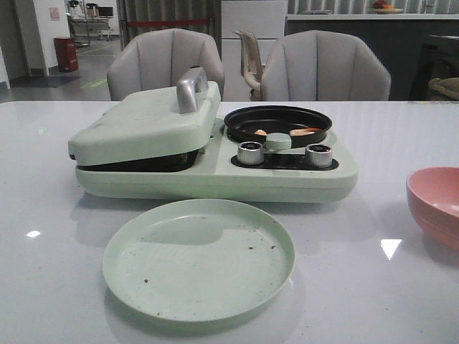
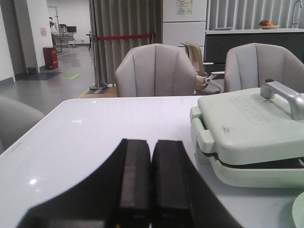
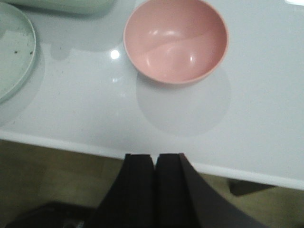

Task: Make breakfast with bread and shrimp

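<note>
Resting in the pan [image 1: 278, 118] — shrimp [image 1: 305, 132], untouched.

I'm in a lab-like showroom hall. Padded chairs [image 1: 166, 63] upper centre, belt barrier [image 2: 124, 37] and fridge [image 2: 184, 23] behind.

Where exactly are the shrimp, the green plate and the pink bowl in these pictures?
shrimp [image 1: 307, 132]: front view, on the orange piece lying in the round black pan.
green plate [image 1: 199, 259]: front view, on its bare centre.
pink bowl [image 3: 176, 40]: right wrist view, on its empty inside.
</note>
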### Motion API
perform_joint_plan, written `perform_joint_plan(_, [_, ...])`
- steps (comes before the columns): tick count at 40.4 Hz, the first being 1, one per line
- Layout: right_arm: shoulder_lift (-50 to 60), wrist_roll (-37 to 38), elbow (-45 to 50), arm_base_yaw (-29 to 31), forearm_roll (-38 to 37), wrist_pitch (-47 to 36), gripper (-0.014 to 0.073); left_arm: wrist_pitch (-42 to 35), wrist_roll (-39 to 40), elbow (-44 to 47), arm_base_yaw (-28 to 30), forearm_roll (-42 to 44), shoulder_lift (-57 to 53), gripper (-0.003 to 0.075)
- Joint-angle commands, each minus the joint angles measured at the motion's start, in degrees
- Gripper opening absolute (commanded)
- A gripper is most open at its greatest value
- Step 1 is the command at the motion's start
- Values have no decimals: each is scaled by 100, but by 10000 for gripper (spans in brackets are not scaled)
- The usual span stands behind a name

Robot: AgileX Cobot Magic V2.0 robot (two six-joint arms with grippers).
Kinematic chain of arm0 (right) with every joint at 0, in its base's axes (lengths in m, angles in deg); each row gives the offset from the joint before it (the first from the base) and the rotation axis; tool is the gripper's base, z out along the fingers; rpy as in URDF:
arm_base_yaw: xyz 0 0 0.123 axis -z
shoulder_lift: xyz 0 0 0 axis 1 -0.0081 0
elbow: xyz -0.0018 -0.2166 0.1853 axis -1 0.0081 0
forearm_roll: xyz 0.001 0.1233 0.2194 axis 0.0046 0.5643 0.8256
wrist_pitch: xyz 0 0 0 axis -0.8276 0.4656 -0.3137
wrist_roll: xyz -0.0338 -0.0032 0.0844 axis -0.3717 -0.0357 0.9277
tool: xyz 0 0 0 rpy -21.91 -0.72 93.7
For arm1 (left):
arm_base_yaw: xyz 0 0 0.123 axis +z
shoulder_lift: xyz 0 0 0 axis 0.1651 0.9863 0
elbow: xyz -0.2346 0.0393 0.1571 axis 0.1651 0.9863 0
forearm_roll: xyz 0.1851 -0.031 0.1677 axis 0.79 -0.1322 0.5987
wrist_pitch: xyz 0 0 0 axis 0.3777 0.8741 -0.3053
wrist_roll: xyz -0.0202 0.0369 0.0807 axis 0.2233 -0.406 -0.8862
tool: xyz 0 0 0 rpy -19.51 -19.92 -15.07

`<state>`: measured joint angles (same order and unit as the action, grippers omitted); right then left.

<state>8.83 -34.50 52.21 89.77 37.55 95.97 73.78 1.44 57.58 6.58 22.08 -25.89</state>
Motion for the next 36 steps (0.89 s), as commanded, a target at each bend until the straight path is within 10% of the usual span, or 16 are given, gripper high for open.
perform_joint_plan(1, [440, -37, 402, 87, -34, -1563, 35, -511, 0, 32, -2, -42, -122, 112])
perform_joint_plan(14, [2253, -37, 2587, 93, -23, -5202, 35, -511, 0, 32, -2, -42, -122, 112])
perform_joint_plan(36, [2588, -37, 3184, 93, 273, -5855, 35, -511, 0, 32, -2, -42, -122, 112])
